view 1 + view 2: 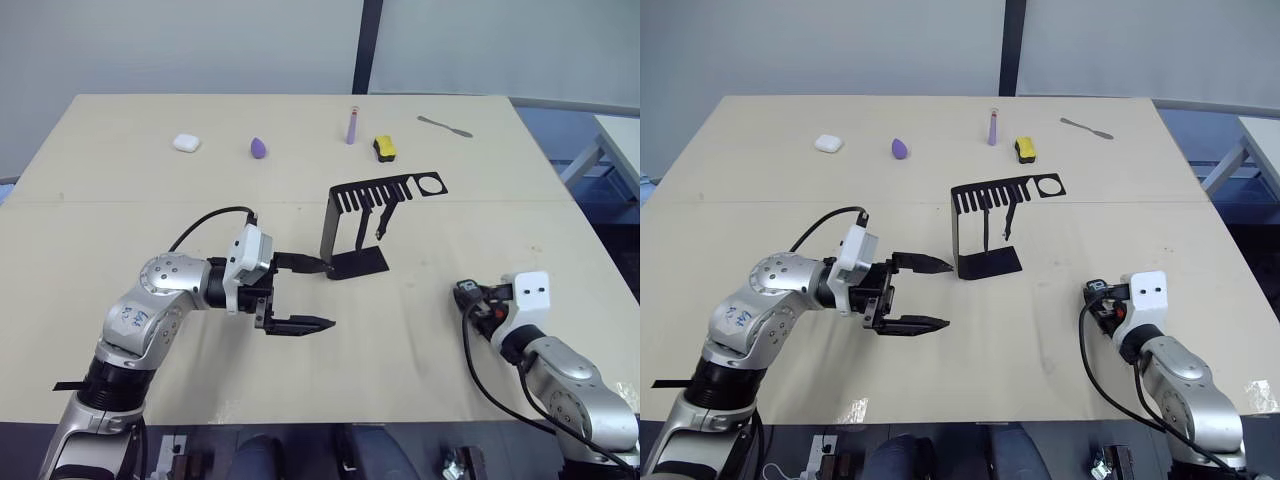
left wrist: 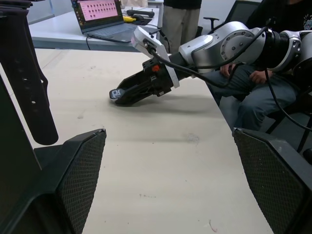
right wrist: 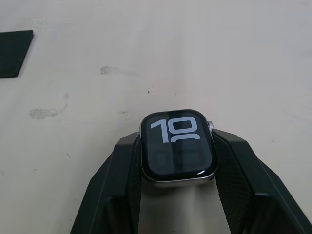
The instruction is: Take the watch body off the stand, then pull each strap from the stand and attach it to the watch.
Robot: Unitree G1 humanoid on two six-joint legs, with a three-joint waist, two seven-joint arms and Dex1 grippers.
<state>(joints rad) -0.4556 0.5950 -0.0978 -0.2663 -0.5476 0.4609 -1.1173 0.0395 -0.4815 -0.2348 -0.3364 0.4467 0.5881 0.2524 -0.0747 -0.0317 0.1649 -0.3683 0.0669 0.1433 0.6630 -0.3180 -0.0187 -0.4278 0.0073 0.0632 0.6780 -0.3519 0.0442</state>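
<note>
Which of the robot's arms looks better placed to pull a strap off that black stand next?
The left. Its open gripper sits by the stand, where the straps hang. The right gripper is off to the side, jaws shut on the watch body.

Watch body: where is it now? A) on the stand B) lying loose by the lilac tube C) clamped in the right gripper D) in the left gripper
C: the right wrist view shows the watch body clamped between the right gripper's two fingers, off the stand; the left gripper is open and empty.
</note>
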